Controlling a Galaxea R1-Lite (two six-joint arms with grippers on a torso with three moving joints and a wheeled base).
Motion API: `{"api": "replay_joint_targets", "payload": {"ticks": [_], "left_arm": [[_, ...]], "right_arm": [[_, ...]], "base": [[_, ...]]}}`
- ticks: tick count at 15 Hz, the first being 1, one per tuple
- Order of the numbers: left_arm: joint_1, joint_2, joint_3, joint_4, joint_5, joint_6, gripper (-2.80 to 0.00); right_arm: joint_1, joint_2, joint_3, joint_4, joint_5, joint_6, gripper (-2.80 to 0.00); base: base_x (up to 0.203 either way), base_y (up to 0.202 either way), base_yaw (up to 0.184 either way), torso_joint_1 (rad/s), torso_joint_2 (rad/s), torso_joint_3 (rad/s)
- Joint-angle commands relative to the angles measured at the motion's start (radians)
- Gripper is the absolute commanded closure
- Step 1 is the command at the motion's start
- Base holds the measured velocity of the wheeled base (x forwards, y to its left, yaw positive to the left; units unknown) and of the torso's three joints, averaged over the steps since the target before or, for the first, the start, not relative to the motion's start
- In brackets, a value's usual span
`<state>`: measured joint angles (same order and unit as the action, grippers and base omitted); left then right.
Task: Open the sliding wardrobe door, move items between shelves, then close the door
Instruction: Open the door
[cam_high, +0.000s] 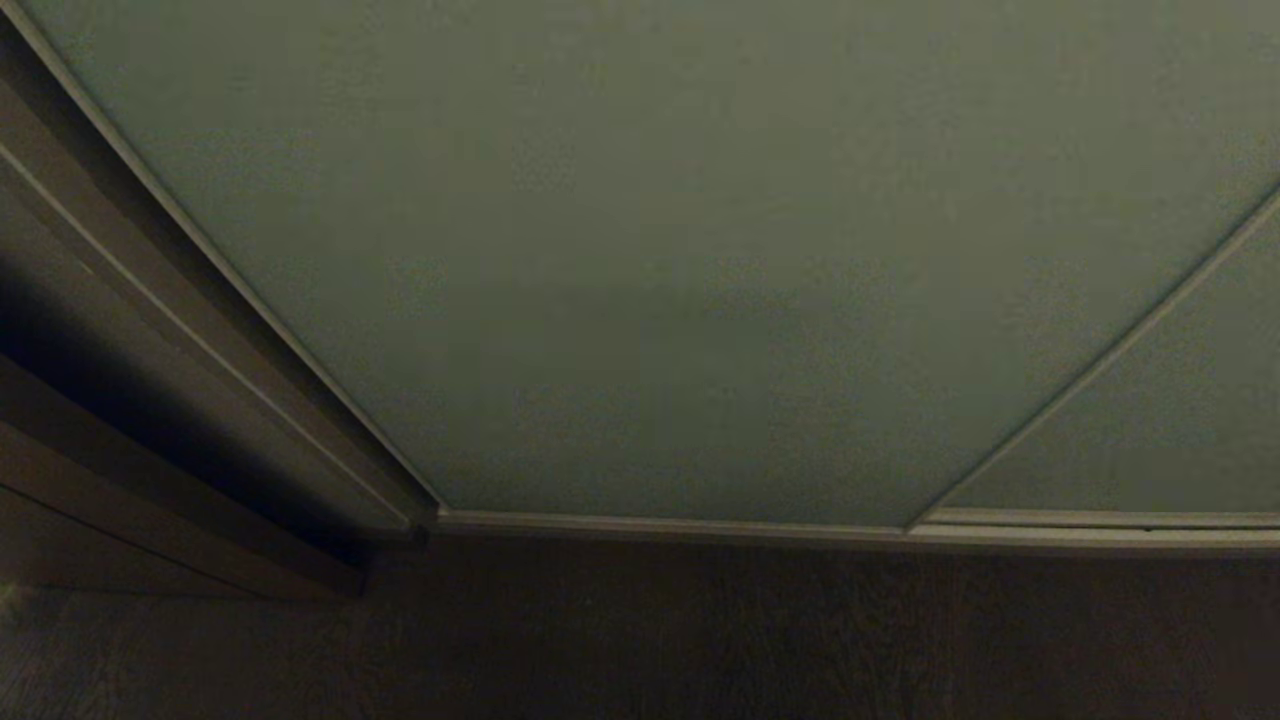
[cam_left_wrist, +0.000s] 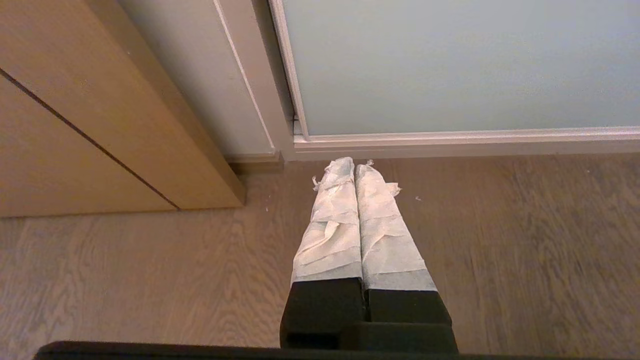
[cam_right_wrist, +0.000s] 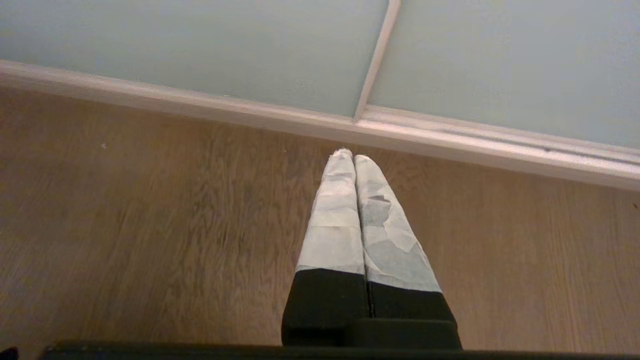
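a: what fills the head view?

b: the door (cam_high: 640, 250). it is a big pale grey-green panel with a thin light frame. it is pulled all the way across, so nothing behind it shows.

a: what is next to it?

b: a second panel (cam_high: 1150, 440) sits on the robot's right side, and a thin strip runs between the two. on the left is a dark wood frame (cam_high: 150, 400). below them is the floor (cam_high: 640, 640), which looks very dark in the head view.

a: can you see the toys or the shelves?

b: no, the door hides them.

a: where is the left gripper (cam_left_wrist: 354, 167)?

b: it hangs low over the wood floor and points at the bottom left corner of the door, near a tan cabinet (cam_left_wrist: 90, 125). its two white wrapped fingers (cam_left_wrist: 332, 225) are pressed flat together. it is clenched on nothing.

a: and the right gripper (cam_right_wrist: 353, 156)?

b: it also hangs low over the floor. it points at the bottom rail (cam_right_wrist: 300, 117), right where the two panels meet. its fingers (cam_right_wrist: 335, 225) are pressed together too, with nothing in them.

a: do the grippers touch the door?

b: no. both tips are near the rail but apart from it.
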<state>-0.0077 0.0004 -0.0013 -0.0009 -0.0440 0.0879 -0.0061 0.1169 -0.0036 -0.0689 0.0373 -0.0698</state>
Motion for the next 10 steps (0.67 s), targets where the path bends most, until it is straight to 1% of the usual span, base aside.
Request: {"api": "replay_joint_targets", "payload": {"ticks": [1, 3, 10], "left_arm": [[0.0, 0.0, 0.0, -0.001, 0.0, 0.0, 0.0], [0.0, 0.0, 0.001, -0.001, 0.0, 0.0, 0.0], [0.0, 0.0, 0.001, -0.001, 0.0, 0.0, 0.0]], "right_arm": [[0.009, -0.128, 0.002, 0.036, -0.005, 0.01, 0.0], [0.012, -0.122, 0.002, 0.069, -0.016, 0.035, 0.0], [0.012, -0.12, 0.002, 0.069, -0.017, 0.039, 0.0]], "base": [[0.0, 0.0, 0.0, 0.0, 0.0, 0.0], [0.0, 0.0, 0.0, 0.0, 0.0, 0.0], [0.0, 0.0, 0.0, 0.0, 0.0, 0.0]]}}
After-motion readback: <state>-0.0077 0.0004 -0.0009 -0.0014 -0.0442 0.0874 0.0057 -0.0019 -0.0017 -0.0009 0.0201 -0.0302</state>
